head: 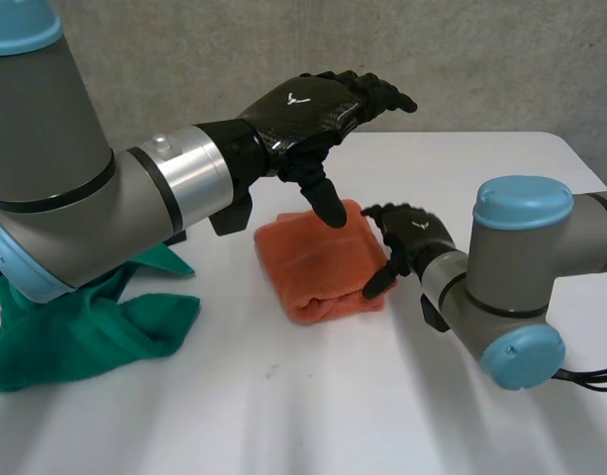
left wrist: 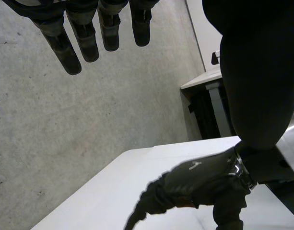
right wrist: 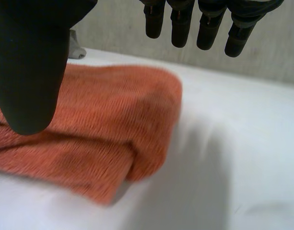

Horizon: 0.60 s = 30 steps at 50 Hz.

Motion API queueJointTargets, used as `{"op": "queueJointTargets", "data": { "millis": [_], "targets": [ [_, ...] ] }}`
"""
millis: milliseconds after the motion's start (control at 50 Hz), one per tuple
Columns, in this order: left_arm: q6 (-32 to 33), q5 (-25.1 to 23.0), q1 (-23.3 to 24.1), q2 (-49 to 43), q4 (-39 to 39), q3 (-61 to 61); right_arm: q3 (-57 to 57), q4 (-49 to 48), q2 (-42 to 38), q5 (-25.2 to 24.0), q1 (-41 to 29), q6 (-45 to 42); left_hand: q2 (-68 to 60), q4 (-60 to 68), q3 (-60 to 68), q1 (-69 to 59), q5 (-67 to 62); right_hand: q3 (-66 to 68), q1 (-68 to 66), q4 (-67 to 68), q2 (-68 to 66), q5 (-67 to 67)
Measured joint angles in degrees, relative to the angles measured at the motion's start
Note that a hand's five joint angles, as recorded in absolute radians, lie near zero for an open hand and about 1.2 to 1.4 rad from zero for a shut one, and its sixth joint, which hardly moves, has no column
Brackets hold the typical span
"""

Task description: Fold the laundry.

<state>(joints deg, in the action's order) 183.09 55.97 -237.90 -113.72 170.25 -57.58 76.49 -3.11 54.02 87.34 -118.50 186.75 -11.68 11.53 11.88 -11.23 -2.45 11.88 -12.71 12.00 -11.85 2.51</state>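
An orange towel (head: 321, 262) lies folded into a thick block in the middle of the white table (head: 313, 416). My left hand (head: 308, 107) hovers above its far edge, fingers straight and spread, thumb pointing down toward the cloth, holding nothing. In the left wrist view the left hand's fingers (left wrist: 87, 40) face the grey wall, with the right hand (left wrist: 204, 182) below them. My right hand (head: 414, 237) sits just beside the towel's right edge, open and relaxed. The right wrist view has its thumb (right wrist: 31, 72) in front of the orange towel (right wrist: 113, 120), its fingers (right wrist: 199, 24) straight, and nothing pinched.
A crumpled green cloth (head: 85, 327) lies at the table's left, partly under my left arm. A grey wall (head: 481, 59) runs behind the table's far edge. A dark desk (left wrist: 209, 96) stands off beyond the table.
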Motion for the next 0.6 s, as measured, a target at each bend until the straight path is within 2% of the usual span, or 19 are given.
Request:
{"op": "queueJointTargets", "data": {
  "millis": [40, 120, 200, 300, 340, 380, 420, 480, 600],
  "targets": [
    [0.0, 0.1, 0.0, 0.0, 0.1, -0.3, -2.1, 3.5, -2.7, -3.2, 1.3, 4.1, 0.0, 0.0, 0.0, 0.0, 0.0, 0.0, 0.0, 0.0, 0.0, 0.0],
    [0.1, 0.1, 0.0, 0.0, 0.1, -0.9, -3.5, 4.4, -5.4, -5.8, 1.5, 5.6, 0.0, 0.0, 0.0, 0.0, 0.0, 0.0, 0.0, 0.0, 0.0, 0.0],
    [0.2, 0.1, -0.1, 0.0, 0.2, -1.5, -4.6, 2.1, -8.2, -6.0, 0.8, 4.8, 0.0, 0.0, 0.0, 0.0, 0.0, 0.0, 0.0, 0.0, 0.0, 0.0],
    [0.2, 0.2, -0.1, 0.1, 0.4, -2.2, -7.0, -1.5, -11.9, -3.8, -0.2, 2.6, 0.0, 0.0, 0.0, 0.0, 0.0, 0.8, -0.7, 0.7, -0.8, 0.7],
    [0.2, 0.2, -0.1, 0.1, 0.5, -2.5, -8.1, -2.5, -13.1, -2.8, -0.4, 1.9, 0.0, 0.0, 0.0, 0.0, 0.0, 14.1, -13.3, 13.9, -14.4, 13.8],
    [0.2, 0.2, -0.2, 0.2, 0.7, -2.7, -9.3, -3.2, -14.2, -2.0, -0.5, 1.4, 0.0, 0.0, 0.0, 0.0, 0.0, 32.4, -27.4, 33.6, -33.4, 31.7],
    [0.1, 0.2, -0.2, 0.4, 0.8, -3.0, -10.6, -3.7, -15.2, -1.2, -0.4, 1.1, 0.0, 0.0, 0.0, 0.0, 0.0, 40.9, -33.1, 48.5, -40.2, 43.0],
    [0.1, 0.2, -0.3, 0.7, 1.0, -3.6, -12.4, -4.2, -16.6, -0.1, 0.3, 0.8, 0.0, 0.0, 0.0, 0.0, 0.0, 44.3, -34.1, 55.4, -42.2, 45.9],
    [0.0, 0.1, -0.6, 1.7, 1.6, -4.9, -16.5, -6.2, -17.7, 2.3, 4.4, 0.8, 0.0, 0.0, 0.0, 0.0, 0.0, 46.8, -34.1, 56.3, -42.2, 47.9]
  ]
}}
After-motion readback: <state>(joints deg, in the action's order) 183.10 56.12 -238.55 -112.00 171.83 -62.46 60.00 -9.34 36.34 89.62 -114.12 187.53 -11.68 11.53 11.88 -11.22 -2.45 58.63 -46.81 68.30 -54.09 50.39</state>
